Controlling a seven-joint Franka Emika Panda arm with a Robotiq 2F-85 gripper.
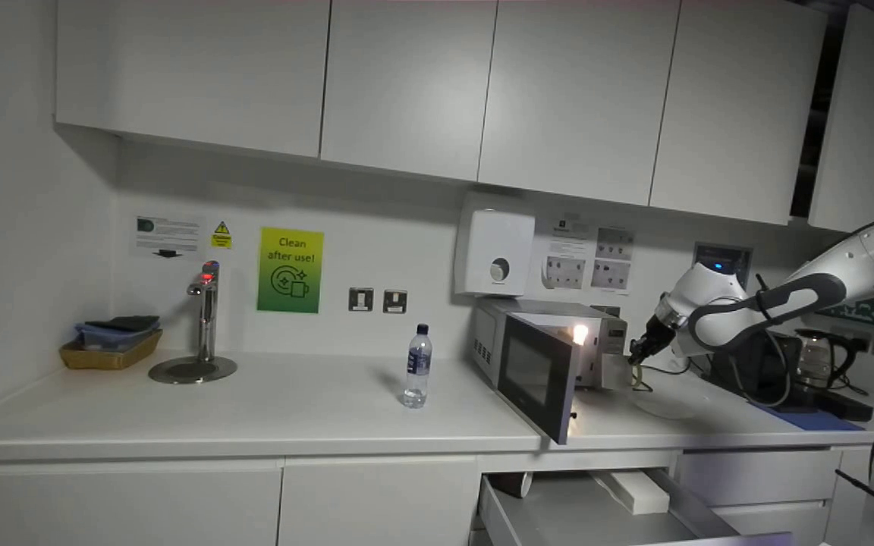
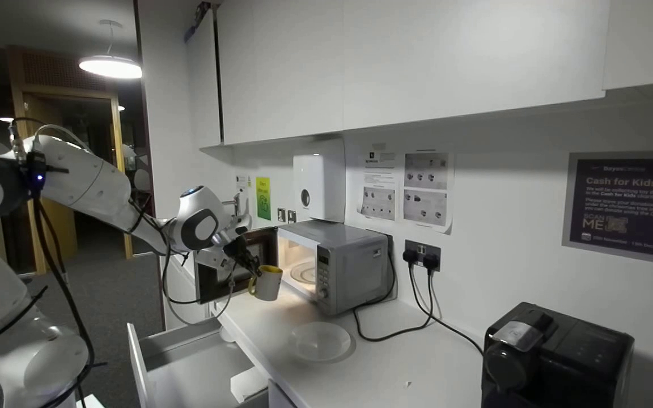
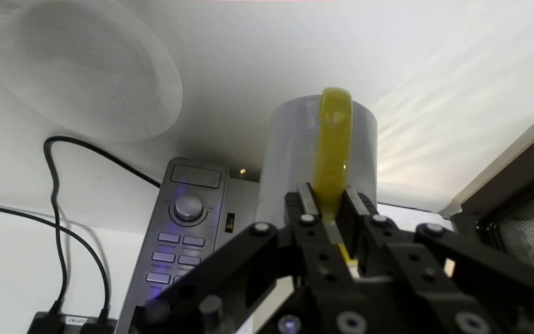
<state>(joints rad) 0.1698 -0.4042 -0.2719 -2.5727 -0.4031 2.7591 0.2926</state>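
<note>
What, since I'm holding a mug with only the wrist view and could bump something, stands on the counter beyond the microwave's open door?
Observer: A clear bottle, standing upright, in an exterior view.
Operator: Noted. My gripper has the mug, but I can't see into the microwave. What lies in there?
Observer: A round turntable, visible in an exterior view.
Operator: And is anything open below the counter?
Observer: Yes, a drawer is pulled out; both exterior views show it.
</note>
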